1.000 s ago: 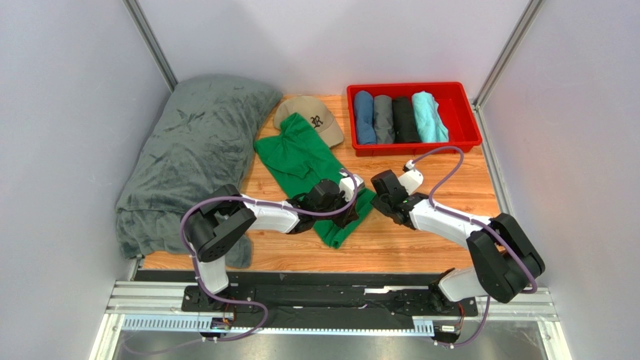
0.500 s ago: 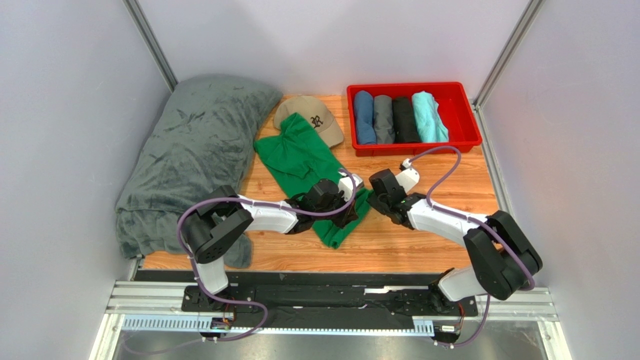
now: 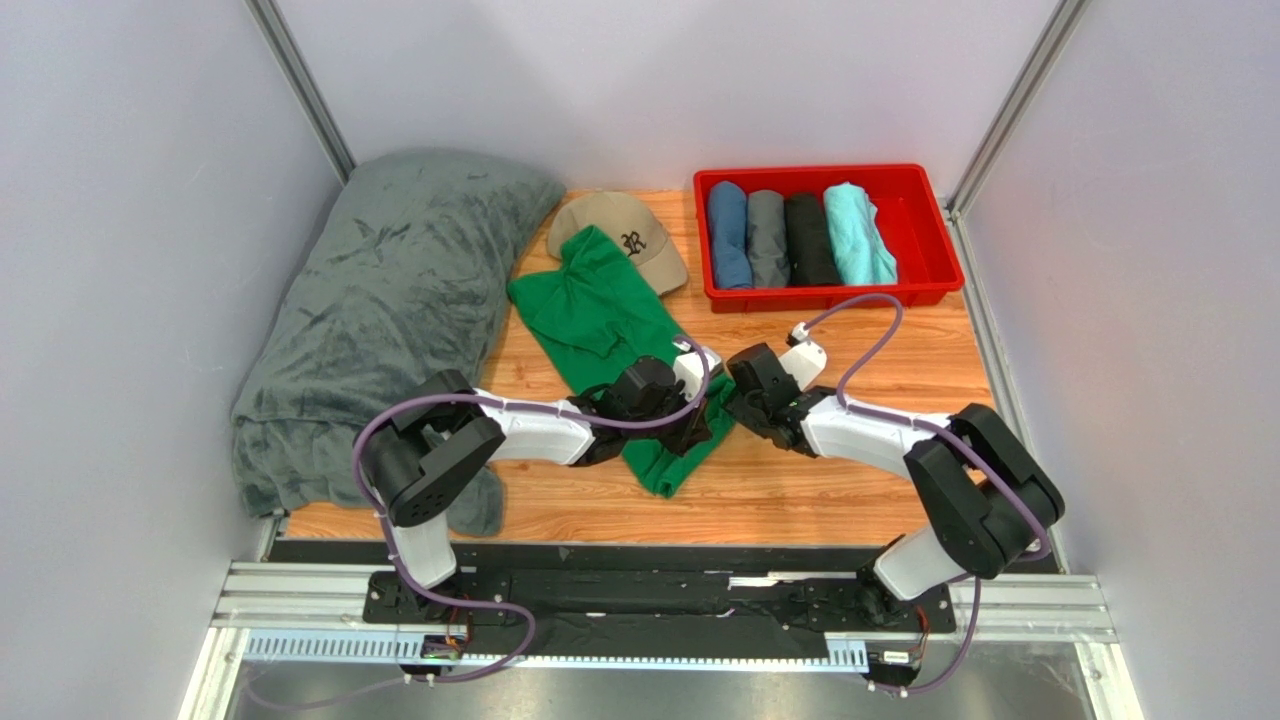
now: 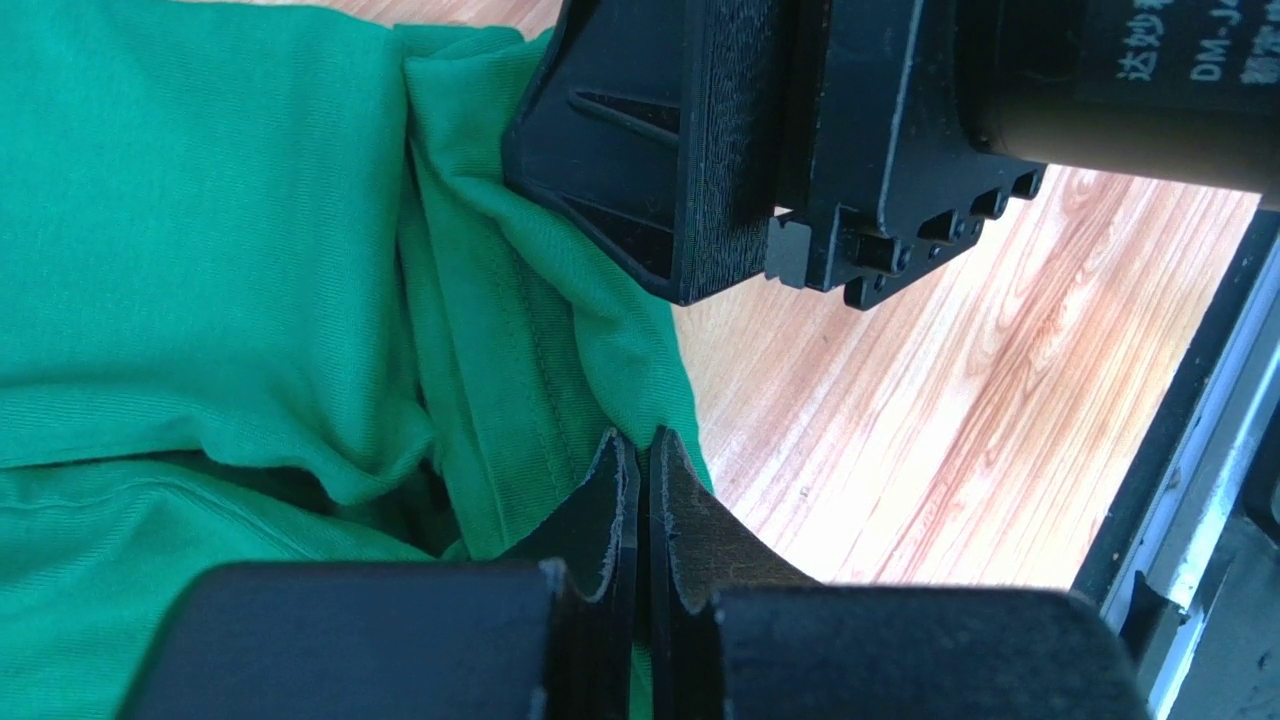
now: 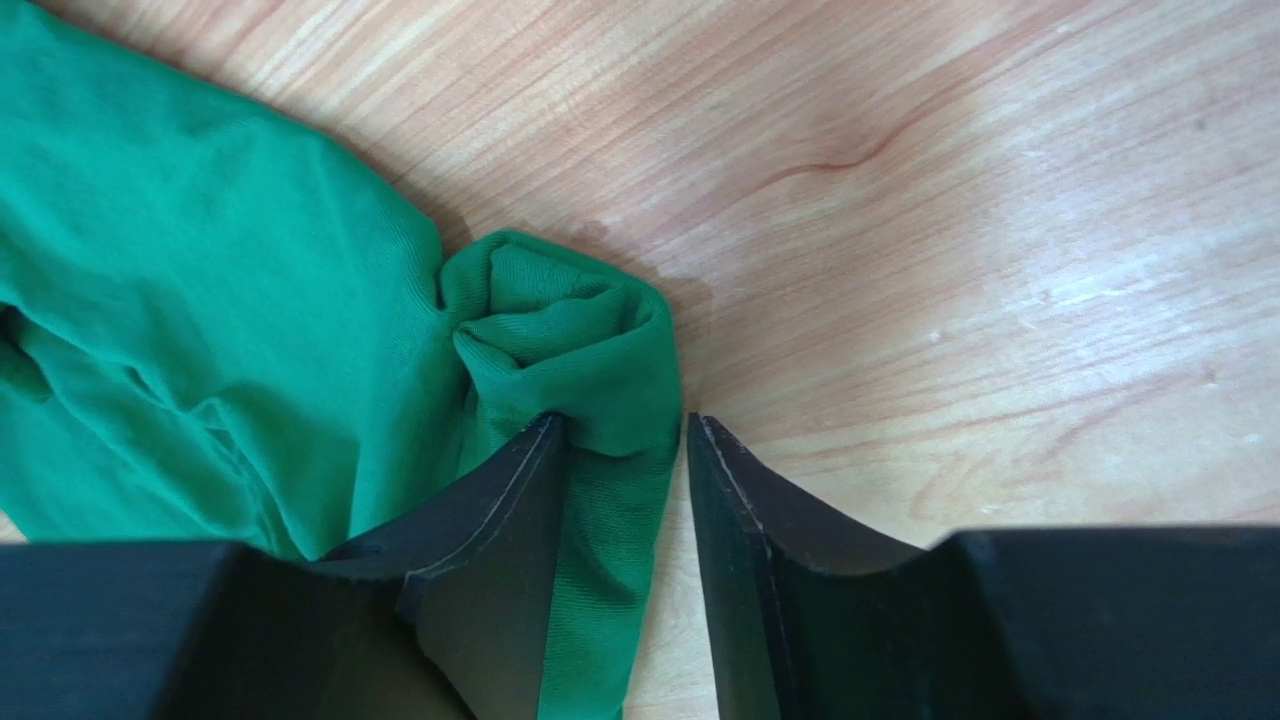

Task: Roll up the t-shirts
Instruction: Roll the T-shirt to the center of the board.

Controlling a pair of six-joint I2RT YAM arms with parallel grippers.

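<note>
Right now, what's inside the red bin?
Four rolled shirts lie side by side: blue shirt, grey shirt, black shirt, aqua shirt. The bin is bare at its right end. Anything beneath the rolls is covered.

The green t-shirt [image 3: 601,323] lies crumpled in a long strip, slanting from the cap at the back of the surface [image 3: 796,503] toward its near edge, one near corner curled into a small roll. The blue t-shirt [image 3: 729,234], grey t-shirt [image 3: 768,237], black t-shirt [image 3: 810,237] and aqua t-shirt [image 3: 858,233] sit rolled, side by side, in the red tray [image 3: 836,296] at the back right corner.
</note>
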